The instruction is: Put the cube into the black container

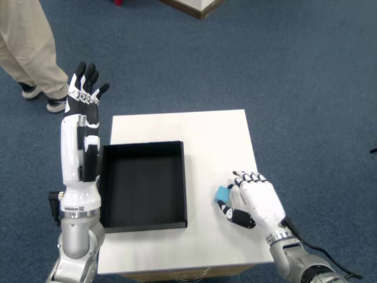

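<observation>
The black container (143, 186) sits open on the left half of the desk (206, 135). The cube (223, 193) lies at its 3 o'clock, well apart. The right hand (254, 200) is nearer: fingers (242, 179) curled around the cube, thumb below; firm grip cannot be confirmed.

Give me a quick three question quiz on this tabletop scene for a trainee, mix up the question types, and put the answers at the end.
1. True or false: the blue cube already lies inside the black container.
2. Multiple choice: the right hand is (A) raised off the table, (B) down on the white table at the cube, (C) inside the container.
3. Fill in: the left hand points ____, fingers spread.

Key: 1 false, the cube is on the table to the right of the container. 2 B. 3 upward.
</observation>
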You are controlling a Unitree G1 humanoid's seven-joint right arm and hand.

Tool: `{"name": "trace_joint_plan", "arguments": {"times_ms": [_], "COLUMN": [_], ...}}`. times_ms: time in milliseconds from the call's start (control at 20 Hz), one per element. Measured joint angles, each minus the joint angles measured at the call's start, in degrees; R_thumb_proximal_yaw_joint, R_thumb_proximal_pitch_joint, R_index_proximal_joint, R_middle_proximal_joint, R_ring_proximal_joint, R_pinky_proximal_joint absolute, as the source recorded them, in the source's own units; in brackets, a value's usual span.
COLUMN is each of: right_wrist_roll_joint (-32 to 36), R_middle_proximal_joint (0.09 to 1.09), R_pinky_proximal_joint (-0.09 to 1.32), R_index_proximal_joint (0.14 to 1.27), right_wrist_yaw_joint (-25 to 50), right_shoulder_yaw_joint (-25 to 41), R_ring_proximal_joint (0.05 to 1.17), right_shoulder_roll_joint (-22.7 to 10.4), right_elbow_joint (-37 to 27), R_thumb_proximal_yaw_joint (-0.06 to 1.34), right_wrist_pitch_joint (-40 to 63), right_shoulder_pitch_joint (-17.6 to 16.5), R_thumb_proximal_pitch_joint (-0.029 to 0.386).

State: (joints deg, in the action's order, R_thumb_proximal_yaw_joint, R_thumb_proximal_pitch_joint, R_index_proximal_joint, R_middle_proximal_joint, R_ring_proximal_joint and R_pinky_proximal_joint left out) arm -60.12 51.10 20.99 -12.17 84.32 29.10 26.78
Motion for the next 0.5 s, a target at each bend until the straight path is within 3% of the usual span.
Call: {"name": "trace_joint_plan", "arguments": {"times_ms": [500], "right_wrist_roll_joint": [0.0], "R_middle_proximal_joint": [0.26], "R_pinky_proximal_joint": [0.25], "R_index_proximal_joint": [0.72], "right_wrist_yaw_joint": [0.7], "right_shoulder_yaw_joint": [-0.1], "R_ring_proximal_joint": [0.28], "right_shoulder_roll_joint": [0.1], "right_elbow_joint": [0.0], "R_thumb_proximal_yaw_joint": [0.72], "right_wrist_pitch_joint": [0.2], "right_shoulder_pitch_joint": [-0.1], "R_thumb_proximal_pitch_joint": [0.104]}}
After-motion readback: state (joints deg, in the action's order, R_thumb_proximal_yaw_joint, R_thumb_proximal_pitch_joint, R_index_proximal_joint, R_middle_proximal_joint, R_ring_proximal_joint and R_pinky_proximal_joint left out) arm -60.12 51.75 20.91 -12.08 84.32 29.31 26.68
